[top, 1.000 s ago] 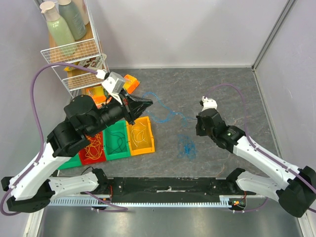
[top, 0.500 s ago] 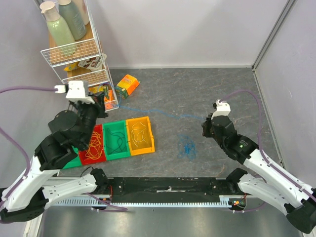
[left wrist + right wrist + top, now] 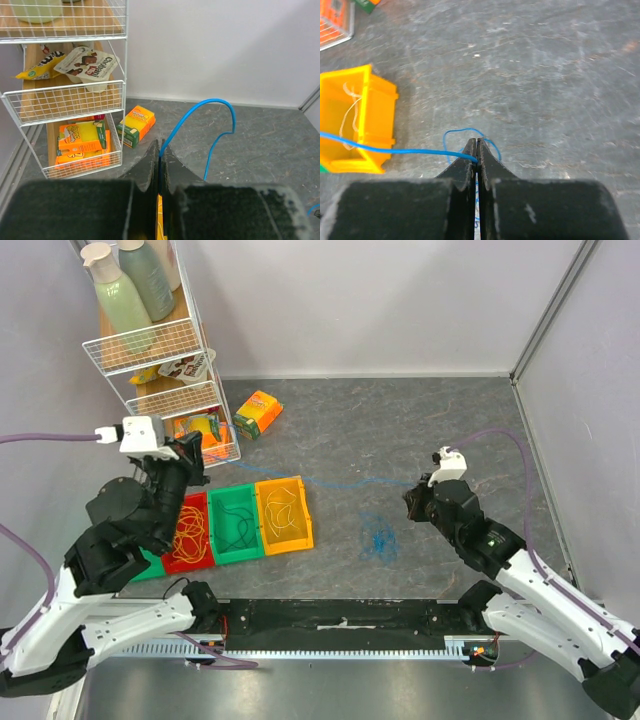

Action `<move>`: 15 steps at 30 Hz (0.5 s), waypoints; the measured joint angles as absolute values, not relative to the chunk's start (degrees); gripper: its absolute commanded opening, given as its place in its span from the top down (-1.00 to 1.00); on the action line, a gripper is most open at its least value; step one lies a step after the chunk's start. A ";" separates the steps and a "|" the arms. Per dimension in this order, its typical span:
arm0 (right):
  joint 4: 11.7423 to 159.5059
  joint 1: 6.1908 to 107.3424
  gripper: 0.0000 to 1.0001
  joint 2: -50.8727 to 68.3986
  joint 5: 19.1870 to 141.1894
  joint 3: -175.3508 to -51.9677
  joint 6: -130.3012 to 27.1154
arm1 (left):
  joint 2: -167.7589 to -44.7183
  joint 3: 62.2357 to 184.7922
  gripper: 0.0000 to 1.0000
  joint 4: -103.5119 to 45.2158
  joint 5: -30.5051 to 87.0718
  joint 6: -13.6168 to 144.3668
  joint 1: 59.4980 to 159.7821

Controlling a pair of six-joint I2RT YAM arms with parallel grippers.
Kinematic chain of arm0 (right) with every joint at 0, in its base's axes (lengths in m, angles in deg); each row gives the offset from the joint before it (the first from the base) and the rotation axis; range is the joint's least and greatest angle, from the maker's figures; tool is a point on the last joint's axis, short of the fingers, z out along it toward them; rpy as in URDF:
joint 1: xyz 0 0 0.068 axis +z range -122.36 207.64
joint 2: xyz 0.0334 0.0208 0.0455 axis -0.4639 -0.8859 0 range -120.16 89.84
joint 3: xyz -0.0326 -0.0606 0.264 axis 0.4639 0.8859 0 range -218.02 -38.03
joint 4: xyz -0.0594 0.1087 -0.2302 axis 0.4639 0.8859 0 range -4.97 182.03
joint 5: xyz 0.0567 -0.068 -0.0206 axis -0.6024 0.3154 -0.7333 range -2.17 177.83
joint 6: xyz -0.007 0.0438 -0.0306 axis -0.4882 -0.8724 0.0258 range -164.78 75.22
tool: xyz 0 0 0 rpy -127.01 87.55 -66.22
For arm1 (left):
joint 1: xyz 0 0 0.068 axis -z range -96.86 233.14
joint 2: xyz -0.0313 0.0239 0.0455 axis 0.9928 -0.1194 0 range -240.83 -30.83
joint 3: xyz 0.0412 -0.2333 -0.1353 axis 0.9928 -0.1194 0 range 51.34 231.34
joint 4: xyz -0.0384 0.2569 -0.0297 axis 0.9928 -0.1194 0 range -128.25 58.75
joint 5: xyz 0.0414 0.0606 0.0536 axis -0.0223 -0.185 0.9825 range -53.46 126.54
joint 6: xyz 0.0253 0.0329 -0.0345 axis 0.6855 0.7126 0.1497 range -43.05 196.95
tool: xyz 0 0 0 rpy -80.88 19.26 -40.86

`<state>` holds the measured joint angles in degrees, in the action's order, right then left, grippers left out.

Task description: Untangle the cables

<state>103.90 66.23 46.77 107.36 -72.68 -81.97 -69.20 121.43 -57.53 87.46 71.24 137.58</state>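
Note:
One blue cable is stretched in a thin line between my two grippers, above the table. My left gripper is by the wire rack, shut on one end; in the left wrist view that cable arcs out from the closed fingertips of the left gripper. On the right, my right gripper is shut on the other end; its wrist view shows the cable running left from the right gripper. A small bunch of blue cables lies on the table between the arms.
Four bins sit at front left: a green one partly under my left arm, then red with orange cables, green with dark green ones, yellow with yellow ones. A wire rack with food packs stands at back left. An orange box lies beside it.
My left arm has swung back left from over the bins to beside the rack, pulling the blue cable out straight. My right gripper has shifted slightly nearer, still holding its end.

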 measured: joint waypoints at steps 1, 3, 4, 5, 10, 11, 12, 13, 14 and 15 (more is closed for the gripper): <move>102.98 66.10 1.00 46.67 105.30 -72.59 -80.59 | -69.86 121.43 0.96 -57.58 87.22 71.26 137.53; 100.25 65.70 1.00 45.57 97.02 -72.57 -77.60 | -71.72 121.63 0.97 -58.02 84.88 71.28 137.47; 98.96 65.73 1.00 44.65 92.56 -72.64 -76.26 | -72.83 121.87 0.97 -58.43 83.15 71.30 137.47; 98.28 65.79 1.00 43.28 88.28 -72.92 -75.06 | -74.62 122.57 0.96 -59.09 79.40 71.33 137.47; 98.44 68.15 1.00 35.21 70.86 -76.81 -69.07 | -83.61 124.12 0.97 -60.05 57.19 71.30 137.36; 99.03 69.03 1.00 34.75 69.06 -77.73 -68.07 | -85.07 124.03 0.96 -60.18 53.60 71.28 137.36; 99.57 69.88 1.00 34.62 67.64 -78.62 -67.19 | -86.56 123.66 0.97 -60.20 49.39 71.24 137.33; 100.19 70.88 1.00 34.64 66.11 -79.91 -66.30 | -87.61 123.13 0.96 -60.29 45.89 71.15 137.20; 100.45 71.41 1.00 34.64 65.33 -80.74 -65.82 | -88.37 122.59 0.97 -60.33 42.94 70.80 137.05; 100.51 72.04 1.00 34.64 64.58 -81.79 -65.29 | -89.09 122.06 0.96 -60.31 39.97 70.30 136.74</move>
